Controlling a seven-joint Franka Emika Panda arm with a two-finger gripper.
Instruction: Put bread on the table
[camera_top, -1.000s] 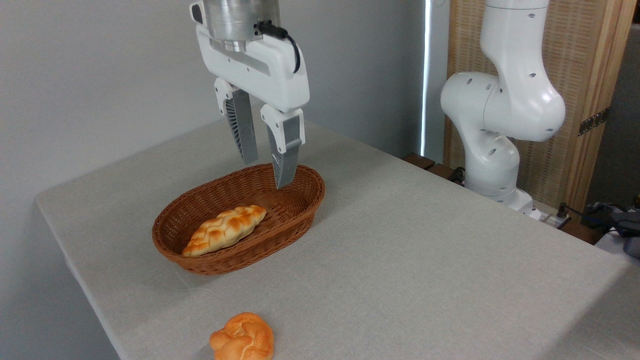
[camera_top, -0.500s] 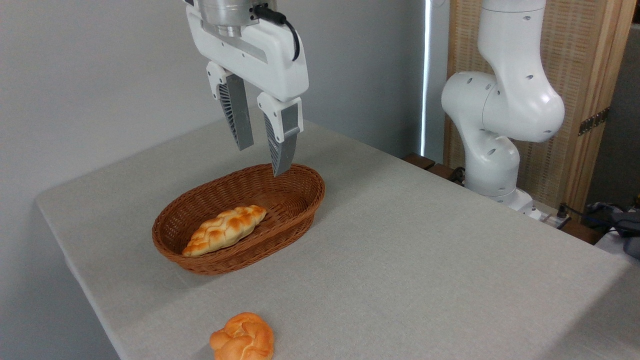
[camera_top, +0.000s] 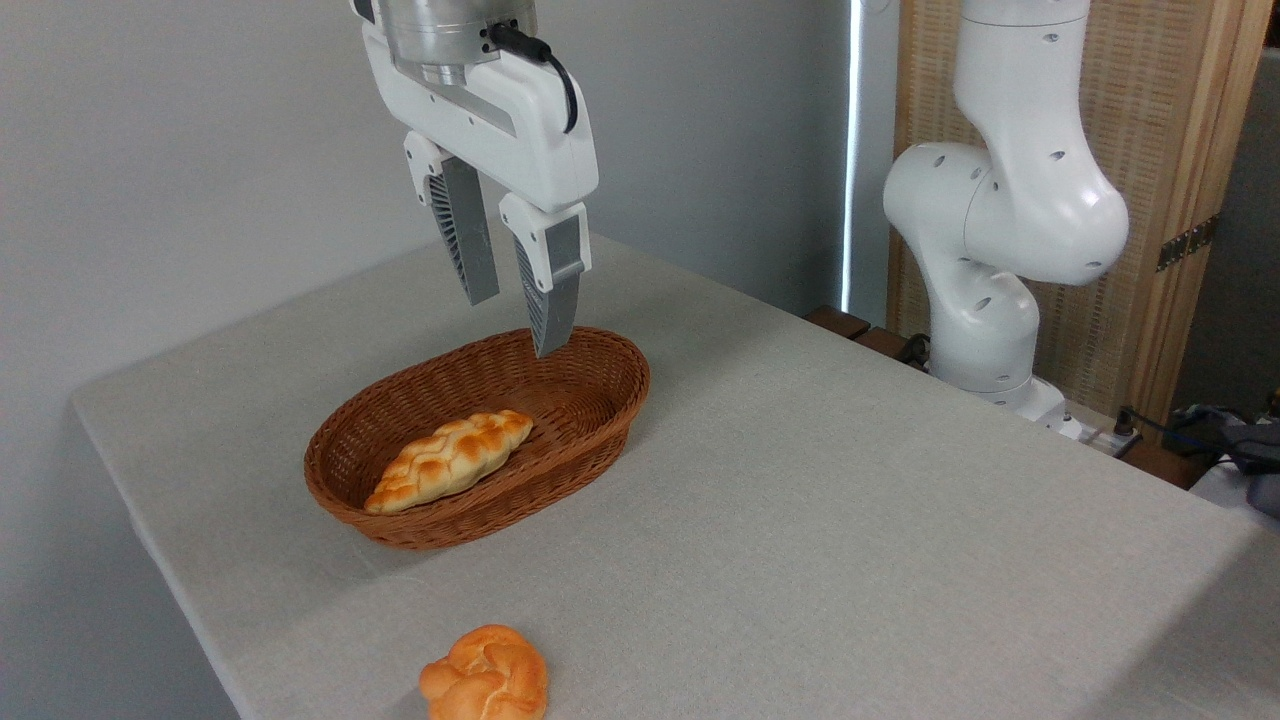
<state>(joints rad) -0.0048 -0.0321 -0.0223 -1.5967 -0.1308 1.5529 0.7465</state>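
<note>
The knotted bun (camera_top: 485, 673) already lies on the cloth-covered table (camera_top: 850, 500), well in front of the wicker basket (camera_top: 480, 440). The gripper (camera_top: 515, 318) hangs empty above the basket's far rim, fingers apart; a clean straight-up retreat should finish without nudging the braided loaf (camera_top: 450, 460)

A plain pale grey wall (camera_top: 180, 150) fills the left and middle of the view. To its right a thin bright strip of daylight (camera_top: 852, 150) runs top to bottom, perhaps the edge of a window. Beside it stands a screen (camera_top: 1160, 120) of woven straw-coloured panels in a light wooden frame, with a metal hinge (camera_top: 1186, 243) on its right side. Dark wooden slats (camera_top: 850, 328) lie low beneath it. The light is soft and even.
</note>
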